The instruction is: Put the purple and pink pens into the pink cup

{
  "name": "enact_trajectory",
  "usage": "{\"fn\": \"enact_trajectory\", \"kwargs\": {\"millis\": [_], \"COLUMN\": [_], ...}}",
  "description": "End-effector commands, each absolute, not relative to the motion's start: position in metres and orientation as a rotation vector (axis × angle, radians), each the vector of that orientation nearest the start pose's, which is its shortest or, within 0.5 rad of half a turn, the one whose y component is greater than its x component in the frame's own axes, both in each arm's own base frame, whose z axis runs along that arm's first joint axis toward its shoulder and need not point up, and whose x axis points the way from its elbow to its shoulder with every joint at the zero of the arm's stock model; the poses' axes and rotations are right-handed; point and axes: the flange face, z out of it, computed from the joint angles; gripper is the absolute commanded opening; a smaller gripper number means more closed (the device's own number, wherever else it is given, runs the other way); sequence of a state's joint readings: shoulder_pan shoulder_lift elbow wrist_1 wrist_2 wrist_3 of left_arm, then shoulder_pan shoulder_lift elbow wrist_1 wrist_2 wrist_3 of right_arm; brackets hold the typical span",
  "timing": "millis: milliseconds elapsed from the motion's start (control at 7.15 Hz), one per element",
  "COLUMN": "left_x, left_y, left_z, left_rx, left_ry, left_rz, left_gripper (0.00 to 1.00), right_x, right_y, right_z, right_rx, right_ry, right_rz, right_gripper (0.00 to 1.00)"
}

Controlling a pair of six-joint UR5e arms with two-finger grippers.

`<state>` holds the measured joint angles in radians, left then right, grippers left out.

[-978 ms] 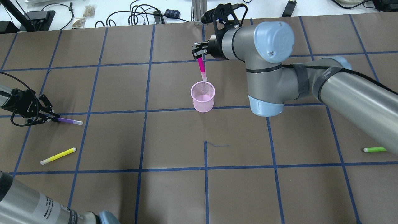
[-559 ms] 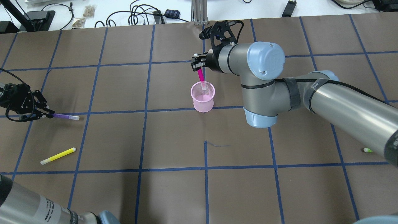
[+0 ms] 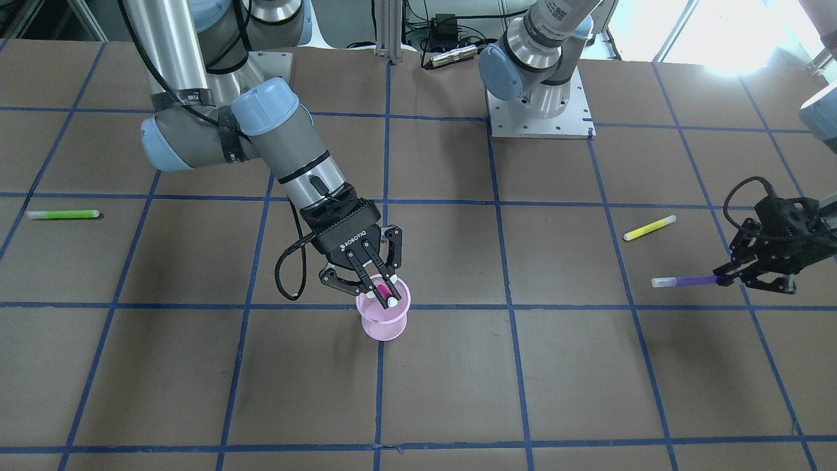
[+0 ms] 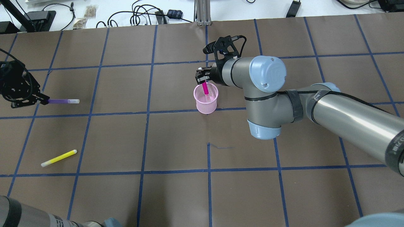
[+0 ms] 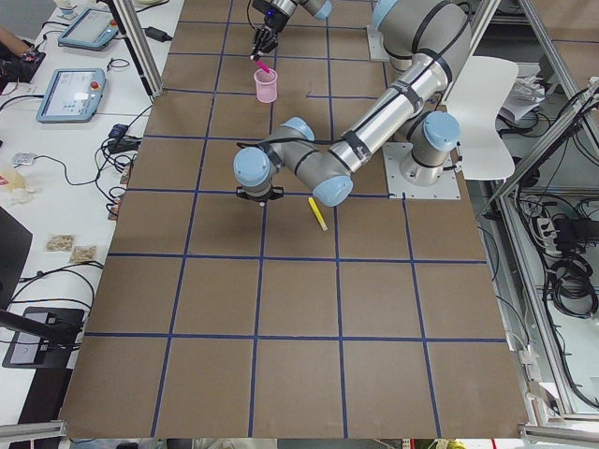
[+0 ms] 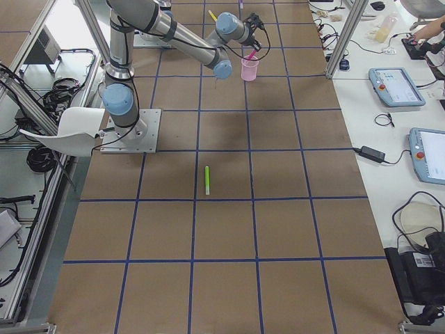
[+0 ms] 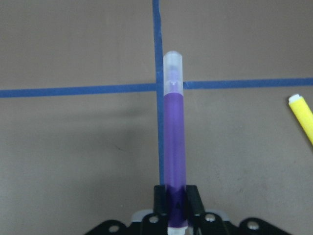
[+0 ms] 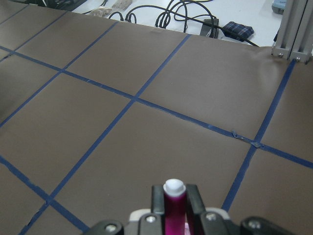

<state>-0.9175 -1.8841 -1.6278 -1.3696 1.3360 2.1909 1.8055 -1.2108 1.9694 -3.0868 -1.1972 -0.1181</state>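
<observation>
The pink mesh cup (image 4: 205, 100) stands upright near the table's middle and also shows in the front view (image 3: 384, 324). My right gripper (image 4: 203, 81) hangs right over the cup, shut on the pink pen (image 4: 205, 88). The pen slants steeply with its lower end inside the cup's mouth, and the right wrist view (image 8: 174, 208) shows it between the fingers. My left gripper (image 4: 40, 100), far left, is shut on one end of the purple pen (image 4: 62, 101). It holds the pen level above the table, as the left wrist view (image 7: 174, 147) also shows.
A yellow pen (image 4: 59, 158) lies on the table near the left gripper. A green pen (image 3: 62, 214) lies on the right arm's side. Cables and boxes (image 4: 148, 15) lie beyond the far edge. The right arm's elbow (image 4: 265, 104) hangs beside the cup.
My right gripper came down and lowered the pink pen's end into the cup. My left gripper lifted the purple pen off the table and carried it further from the robot.
</observation>
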Motion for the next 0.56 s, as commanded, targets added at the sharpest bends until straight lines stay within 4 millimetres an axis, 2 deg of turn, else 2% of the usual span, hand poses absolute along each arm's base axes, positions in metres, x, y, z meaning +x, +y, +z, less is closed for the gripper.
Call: {"fn": "enact_trajectory", "kwargs": {"millis": [0, 140, 280, 419], "left_x": [0.154, 0.117, 0.080, 0.046], "left_y": [-0.555, -0.554, -0.551, -0.549], "left_z": [0.371, 0.393, 0.415, 0.426], "left_rx": [2.166, 2.092, 2.026, 2.008], "left_ry": [2.472, 2.515, 2.537, 2.540], "left_rz": [-0.300, -0.296, -0.302, -0.297], "left_gripper": [0.00, 0.00, 0.00, 0.00], "right_x": [0.298, 0.287, 0.276, 0.245], "right_y": [-0.520, -0.543, -0.568, -0.603], "right_z": [0.294, 0.322, 0.340, 0.367], "right_rx": [-0.551, -0.518, -0.479, -0.402], "right_ry": [2.486, 2.476, 2.517, 2.561], "right_rz": [-0.969, -1.042, -0.987, -0.945], "right_gripper": [1.00, 1.00, 1.00, 1.00]}}
